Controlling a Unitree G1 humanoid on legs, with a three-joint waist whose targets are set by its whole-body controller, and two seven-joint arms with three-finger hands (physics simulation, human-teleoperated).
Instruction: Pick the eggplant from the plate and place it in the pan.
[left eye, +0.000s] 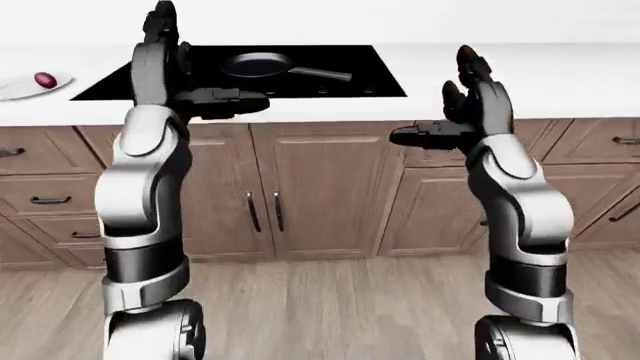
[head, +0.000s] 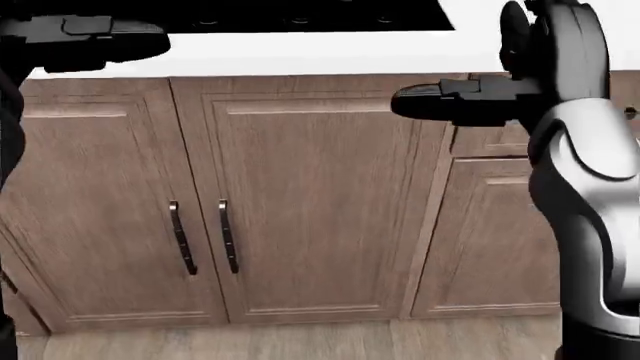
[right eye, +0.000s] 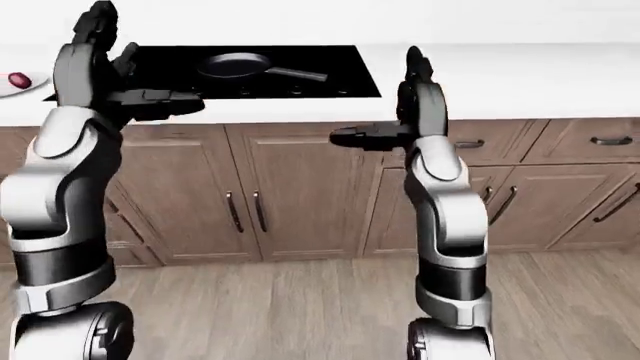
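A dark purple eggplant (left eye: 44, 79) lies on a white plate (left eye: 20, 89) at the far left of the white counter in the left-eye view. A black pan (left eye: 258, 66) with its handle pointing right rests on the black cooktop (left eye: 330, 75). My left hand (left eye: 165, 34) is raised in front of the cooktop's left part, fingers spread and holding nothing. My right hand (left eye: 468, 79) is raised over the counter edge to the right of the cooktop, open too. Both hands are well apart from the eggplant and the pan.
Brown wooden cabinets (head: 310, 202) with dark handles (head: 228, 236) run below the white counter (left eye: 560, 75). Drawers (left eye: 45, 196) sit at the left. A wood-plank floor (left eye: 330, 307) lies beneath me.
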